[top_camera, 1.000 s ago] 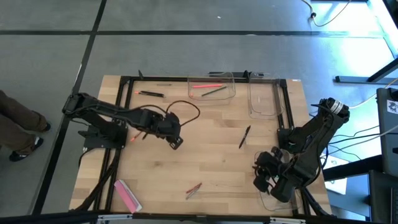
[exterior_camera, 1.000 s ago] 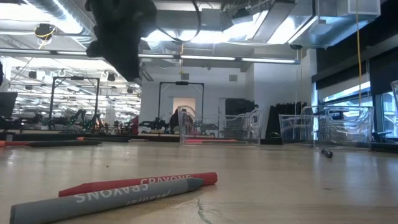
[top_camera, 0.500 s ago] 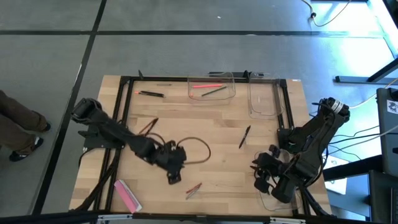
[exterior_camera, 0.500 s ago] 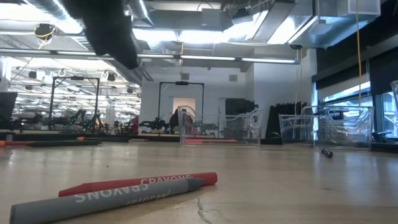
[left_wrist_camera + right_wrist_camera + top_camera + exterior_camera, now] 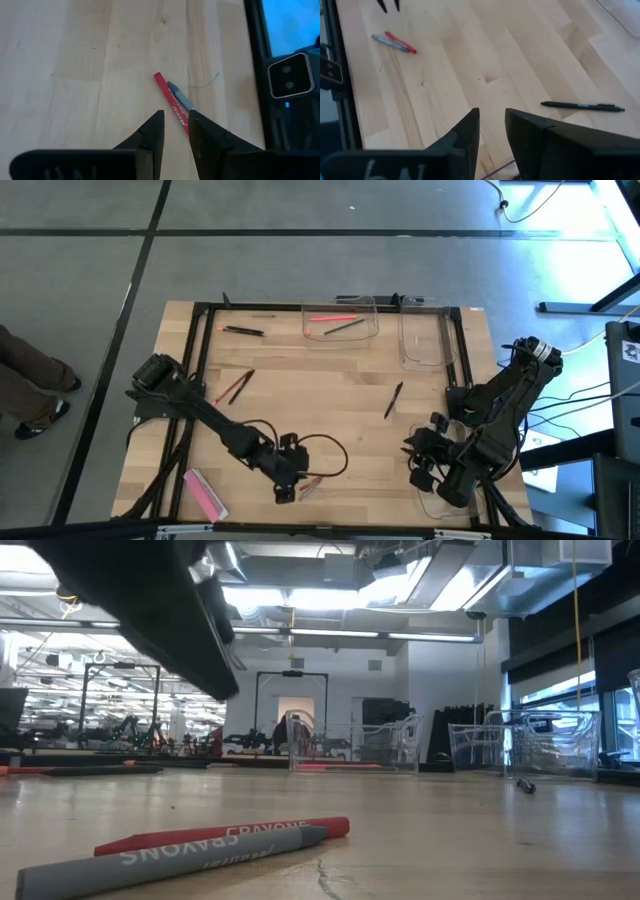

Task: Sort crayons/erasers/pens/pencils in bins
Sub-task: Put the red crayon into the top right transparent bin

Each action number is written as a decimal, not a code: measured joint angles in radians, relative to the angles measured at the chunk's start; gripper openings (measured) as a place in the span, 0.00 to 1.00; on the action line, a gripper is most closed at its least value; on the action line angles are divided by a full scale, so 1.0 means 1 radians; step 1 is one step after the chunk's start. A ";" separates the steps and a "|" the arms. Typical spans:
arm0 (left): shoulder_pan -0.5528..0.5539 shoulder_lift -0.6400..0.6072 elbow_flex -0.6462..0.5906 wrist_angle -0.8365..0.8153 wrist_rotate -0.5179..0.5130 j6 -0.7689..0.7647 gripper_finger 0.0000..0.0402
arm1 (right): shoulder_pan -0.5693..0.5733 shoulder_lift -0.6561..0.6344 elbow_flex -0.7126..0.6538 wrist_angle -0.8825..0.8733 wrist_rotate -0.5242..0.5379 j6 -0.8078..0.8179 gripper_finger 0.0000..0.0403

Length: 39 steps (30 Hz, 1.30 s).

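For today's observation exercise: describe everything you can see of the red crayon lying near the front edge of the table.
The red crayon is a thin round stick in a red paper wrapper printed with pale lettering that appears upright in the low view. It lies flat on the light wooden table, pressed alongside a grey crayon at a slight angle, so the pair cross near one end. The left gripper hovers just above them, fingers slightly apart and empty, not touching either.

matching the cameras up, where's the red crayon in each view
High view: red crayon near the front edge, beside the left gripper.
Low view: foreground, behind the grey crayon.
Left wrist view: centre, ahead of the fingers.
Right wrist view: far off.
Shared landmark: the grey crayon alongside.
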 joint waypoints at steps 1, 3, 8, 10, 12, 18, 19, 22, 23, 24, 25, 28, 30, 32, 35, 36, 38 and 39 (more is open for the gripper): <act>0.000 0.011 0.000 0.011 0.000 -0.003 0.20 | 0.000 0.000 0.000 0.006 0.000 -0.020 0.24; 0.000 0.031 0.000 0.021 0.002 -0.013 0.20 | 0.000 0.000 0.000 0.021 -0.001 -0.060 0.24; -0.005 0.058 0.000 0.051 0.004 -0.067 0.20 | -0.001 0.000 0.000 0.063 -0.001 -0.146 0.24; -0.009 0.061 0.000 0.060 0.004 -0.086 0.20 | -0.001 0.000 0.000 0.071 -0.001 -0.155 0.24; -0.014 0.061 0.000 0.060 0.003 -0.098 0.20 | -0.001 0.000 0.000 0.072 -0.001 -0.158 0.24; -0.025 0.061 0.000 0.059 0.000 -0.100 0.20 | -0.001 0.000 0.000 0.073 0.013 -0.176 0.24; -0.026 0.061 0.000 0.059 0.000 -0.097 0.20 | -0.001 0.000 0.000 0.073 0.014 -0.177 0.24; -0.026 0.061 0.000 0.058 0.000 -0.137 0.20 | -0.001 0.000 0.000 0.073 0.014 -0.177 0.24; -0.025 0.061 0.000 0.058 -0.001 -0.157 0.20 | -0.001 0.000 0.000 0.073 0.014 -0.178 0.24; -0.025 0.061 0.000 0.058 -0.001 -0.179 0.20 | -0.001 0.000 0.000 0.073 0.014 -0.181 0.24; -0.025 0.061 0.000 0.058 -0.001 -0.206 0.20 | -0.001 0.000 0.000 0.074 0.014 -0.190 0.24; -0.025 0.061 0.000 0.060 -0.001 -0.267 0.20 | -0.001 0.000 0.000 0.078 0.014 -0.228 0.24; -0.024 0.061 0.000 0.069 -0.001 -0.272 0.20 | -0.001 0.000 0.000 0.086 0.014 -0.252 0.24; -0.023 0.061 0.000 0.088 0.000 -0.290 0.20 | -0.001 0.000 0.000 0.093 0.014 -0.260 0.24; -0.022 0.061 0.025 0.080 0.025 -0.323 0.20 | -0.001 0.000 0.000 0.097 0.014 -0.280 0.24; -0.022 0.061 0.041 0.074 0.037 -0.323 0.20 | -0.001 0.000 0.000 0.097 0.014 -0.282 0.24; -0.022 0.061 0.081 0.050 0.052 -0.323 0.20 | -0.001 0.000 0.000 0.097 0.014 -0.283 0.24; -0.022 0.061 0.102 0.029 0.054 -0.322 0.20 | -0.001 0.000 0.000 0.097 0.014 -0.282 0.24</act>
